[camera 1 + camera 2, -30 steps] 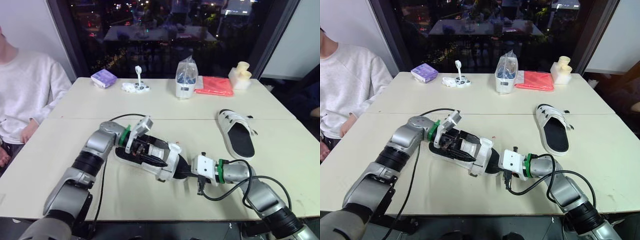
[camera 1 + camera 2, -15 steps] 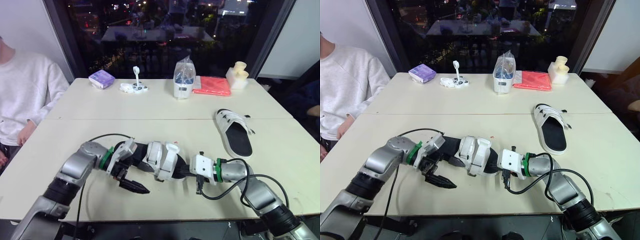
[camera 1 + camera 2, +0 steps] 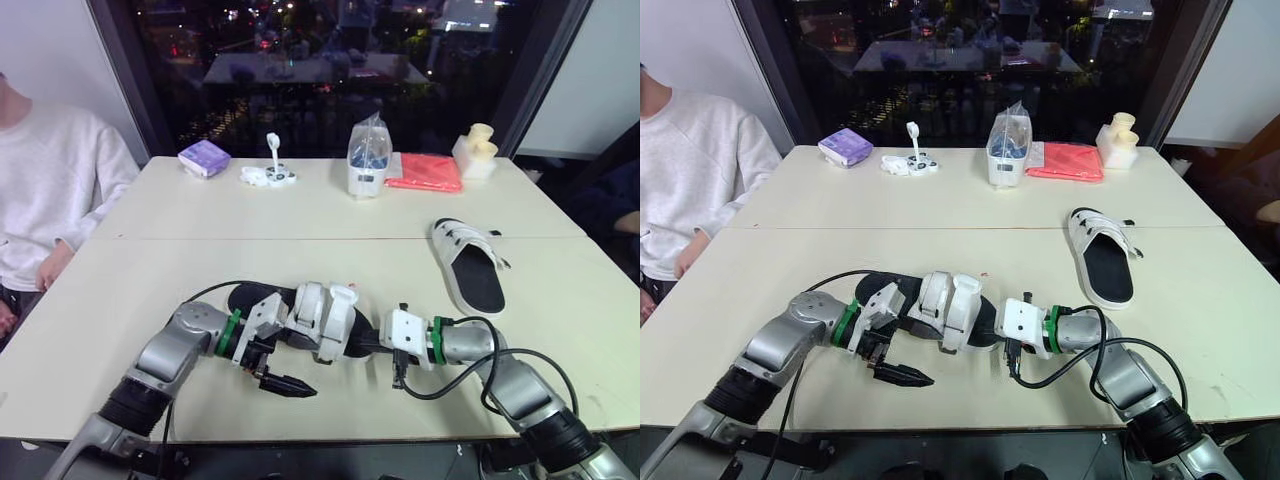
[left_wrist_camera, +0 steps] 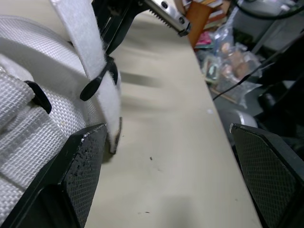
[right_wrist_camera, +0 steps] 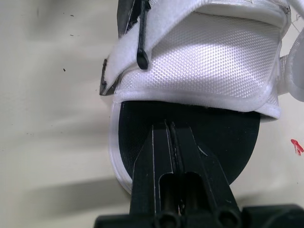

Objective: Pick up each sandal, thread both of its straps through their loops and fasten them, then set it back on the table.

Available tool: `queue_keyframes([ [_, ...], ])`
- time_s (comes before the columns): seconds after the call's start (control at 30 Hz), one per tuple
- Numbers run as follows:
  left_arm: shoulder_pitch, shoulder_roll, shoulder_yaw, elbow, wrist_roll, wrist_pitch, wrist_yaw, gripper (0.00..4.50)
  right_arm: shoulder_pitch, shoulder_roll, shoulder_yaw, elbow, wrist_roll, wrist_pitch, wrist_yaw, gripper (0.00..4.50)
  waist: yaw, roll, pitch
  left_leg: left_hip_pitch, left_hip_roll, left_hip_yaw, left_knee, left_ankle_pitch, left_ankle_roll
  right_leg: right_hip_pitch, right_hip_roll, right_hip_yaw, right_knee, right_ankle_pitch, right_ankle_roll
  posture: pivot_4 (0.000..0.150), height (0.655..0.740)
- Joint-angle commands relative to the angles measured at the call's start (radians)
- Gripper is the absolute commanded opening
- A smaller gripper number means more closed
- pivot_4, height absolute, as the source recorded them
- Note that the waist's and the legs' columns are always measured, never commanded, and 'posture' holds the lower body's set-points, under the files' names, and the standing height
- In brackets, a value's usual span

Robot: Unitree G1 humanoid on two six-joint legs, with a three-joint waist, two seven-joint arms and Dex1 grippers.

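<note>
One white sandal [image 3: 318, 318] with a black sole lies near the table's front edge. My right gripper [image 3: 368, 342] is shut over the end of its sole; in the right wrist view the fingers [image 5: 156, 147] press together over the black footbed [image 5: 237, 137]. My left gripper [image 3: 298, 387] is open and holds nothing, just in front of the sandal on its near side. In the left wrist view its fingers [image 4: 71, 180] stand wide apart beside a loose white strap [image 4: 90, 57]. The second sandal [image 3: 470, 265] lies on the table at the right, untouched.
A person in a white sweater [image 3: 50, 190] sits at the table's left. Along the far side stand a purple box [image 3: 205, 157], a small white item [image 3: 270, 175], a bagged container [image 3: 370, 160], a red cloth [image 3: 428, 172] and a pale yellow object [image 3: 478, 150].
My left gripper has come off the sandal's straps and moved down toward the front edge, then a little right. The right gripper has stayed shut over the sole.
</note>
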Motion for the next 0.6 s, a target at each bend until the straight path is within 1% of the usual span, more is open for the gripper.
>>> queue_keyframes([
  [0.03, 0.002, -0.015, -0.001, -0.019, 0.0, -0.01, 0.03, 4.33, 0.031, -0.007, 0.043, 0.069, -0.049, 0.032, 0.012, 0.0, 0.0, 0.0, 0.0, 0.0, 0.0, 0.0, 0.0, 0.0, 0.0, 0.0, 0.0, 0.0, 0.0, 0.0, 0.0, 0.15, 0.74],
  [0.3, -0.009, -0.061, -0.004, -0.023, -0.013, 0.036, 0.078, 4.33, 0.038, -0.004, 0.042, 0.064, -0.05, 0.036, 0.011, 0.0, 0.004, 0.0, 0.0, 0.001, 0.0, 0.0, 0.0, 0.0, 0.0, 0.0, -0.001, 0.0, 0.0, 0.0, 0.0, 0.15, 0.74],
  [0.33, -0.008, -0.064, -0.005, -0.027, -0.015, 0.044, 0.079, 4.1, 0.038, -0.004, 0.042, 0.065, -0.05, 0.037, 0.011, 0.0, 0.004, 0.0, 0.0, 0.001, 0.0, 0.0, 0.0, 0.0, 0.0, 0.0, -0.001, 0.0, 0.0, 0.0, 0.0, 0.15, 0.74],
  [0.4, -0.004, -0.067, -0.006, -0.037, -0.021, 0.065, 0.08, 3.49, 0.038, -0.003, 0.042, 0.064, -0.05, 0.037, 0.01, 0.0, 0.003, 0.0, 0.0, 0.001, 0.0, 0.0, 0.0, 0.0, 0.0, 0.0, -0.001, 0.0, 0.0, 0.0, 0.0, 0.15, 0.74],
  [0.43, -0.002, -0.067, -0.006, -0.042, -0.024, 0.073, 0.082, 3.03, 0.038, -0.003, 0.041, 0.064, -0.05, 0.038, 0.01, 0.0, 0.002, 0.0, 0.0, 0.001, 0.0, 0.0, 0.0, 0.0, 0.0, 0.0, -0.001, 0.0, 0.0, 0.0, 0.0, 0.15, 0.74],
  [0.47, 0.0, -0.066, -0.007, -0.047, -0.028, 0.08, 0.083, 2.43, 0.039, -0.003, 0.041, 0.063, -0.05, 0.039, 0.009, 0.0, 0.002, 0.0, 0.0, 0.0, 0.0, 0.0, 0.0, 0.0, 0.0, 0.0, -0.001, 0.0, 0.0, 0.0, 0.0, 0.15, 0.74],
  [0.6, 0.008, -0.055, -0.014, -0.069, -0.04, 0.113, 0.075, 0.41, 0.042, -0.005, 0.04, 0.061, -0.049, 0.039, 0.009, 0.0, 0.001, 0.0, 0.0, 0.0, 0.0, 0.0, -0.001, 0.0, 0.0, 0.0, -0.001, 0.0, 0.0, 0.0, 0.0, 0.15, 0.74],
])
